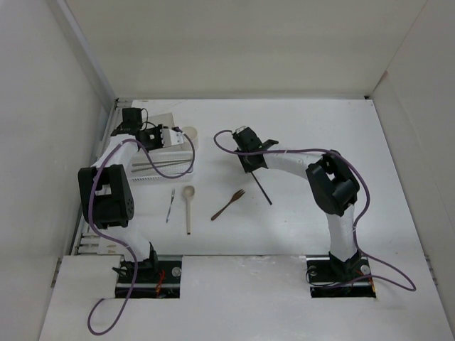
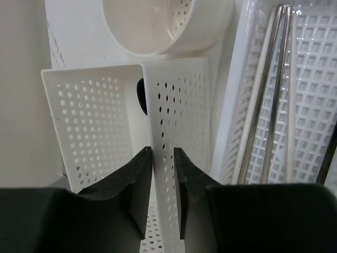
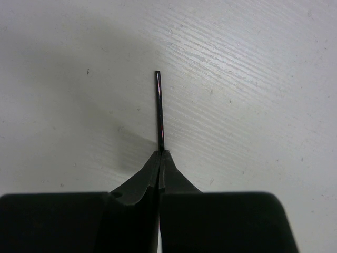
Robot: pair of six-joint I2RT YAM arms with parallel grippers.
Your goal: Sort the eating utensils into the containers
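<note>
From above, brown fork (image 1: 227, 204), pale spoon (image 1: 188, 208) and metal fork (image 1: 170, 204) lie on the table (image 1: 298, 128), left wrist, left gripper (image 2: 163, 158) pinches the box (image 2: 95, 121) wall, chopsticks (image 2: 263, 105) in the tray (image 2: 316, 79) beside, right wrist, right gripper (image 3: 159, 155) squeezed tight on a dark chopstick (image 3: 159, 110).

- Containers, white: 3. One rectangular box (image 2: 100, 121), one round cup (image 2: 208, 37), one ribbed tray (image 2: 316, 68).
- Forks: 2. One brown wooden fork (image 1: 227, 204), one thin metal fork (image 1: 170, 204).
- Spoons: 2. One pale wooden spoon (image 1: 188, 206); one dark spoon (image 2: 141, 97), mostly hidden inside the box.
- Chopsticks (image 2: 256, 95) in the tray: 4 countable; a possible fifth is cut off at the frame edge.
- Outside the tray: 1 dark chopstick (image 3: 159, 110).
- Robot arms: 2. Left arm (image 1: 106, 195), right arm (image 1: 333, 186).
</note>
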